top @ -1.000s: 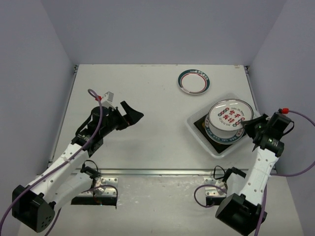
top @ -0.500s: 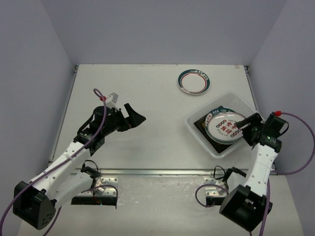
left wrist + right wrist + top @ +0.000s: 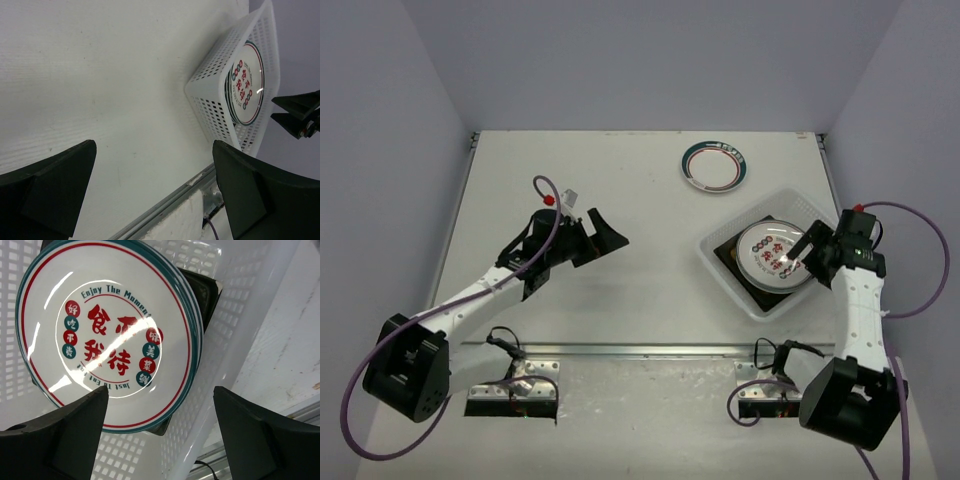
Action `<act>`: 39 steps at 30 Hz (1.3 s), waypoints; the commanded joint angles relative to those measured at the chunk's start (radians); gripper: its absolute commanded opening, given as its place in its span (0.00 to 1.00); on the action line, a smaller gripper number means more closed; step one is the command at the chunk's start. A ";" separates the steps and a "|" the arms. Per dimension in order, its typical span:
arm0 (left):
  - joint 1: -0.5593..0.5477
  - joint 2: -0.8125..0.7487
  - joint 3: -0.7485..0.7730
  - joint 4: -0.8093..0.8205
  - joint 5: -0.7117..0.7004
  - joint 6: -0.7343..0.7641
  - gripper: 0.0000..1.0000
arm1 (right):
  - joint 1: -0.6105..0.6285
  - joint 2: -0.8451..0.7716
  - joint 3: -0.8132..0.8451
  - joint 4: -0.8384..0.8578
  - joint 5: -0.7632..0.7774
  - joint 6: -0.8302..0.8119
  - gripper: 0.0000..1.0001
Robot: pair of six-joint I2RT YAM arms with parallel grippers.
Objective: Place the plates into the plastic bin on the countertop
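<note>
Right tool (image 3: pixel 808 253): jaws wide, nothing between them, poised over the lettered plate (image 3: pixel 107 335). That plate lies flat atop the stack in the plastic bin (image 3: pixel 720 262); a dark square plate (image 3: pixel 205 287) shows beneath.
Left tool (image 3: pixel 602 242): wide, empty, mid-surface.
My read: retreat step. I'd lift straight up, fingers kept off the bin's wall so nothing drags.
One rimmed plate (image 3: pixel 715 165) lies near the far edge.
Surface (image 3: pixel 620 160): matte white, metal strip (image 3: pixel 640 349) in front.
Walls (image 3: pixel 640 60): plain pale lilac.
</note>
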 commanded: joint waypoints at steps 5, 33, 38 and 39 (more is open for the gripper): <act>-0.007 0.145 0.088 0.152 -0.024 -0.041 1.00 | 0.016 -0.091 0.062 0.044 -0.165 0.011 0.94; -0.066 1.435 1.293 0.368 -0.152 -0.343 0.99 | 0.432 -0.117 0.532 -0.100 -0.134 -0.104 0.99; -0.098 1.567 1.525 0.132 -0.192 -0.346 0.94 | 0.543 -0.074 0.530 -0.156 -0.010 -0.179 0.99; -0.101 1.575 1.530 0.105 -0.208 -0.359 0.88 | 0.565 -0.070 0.529 -0.156 -0.004 -0.181 0.99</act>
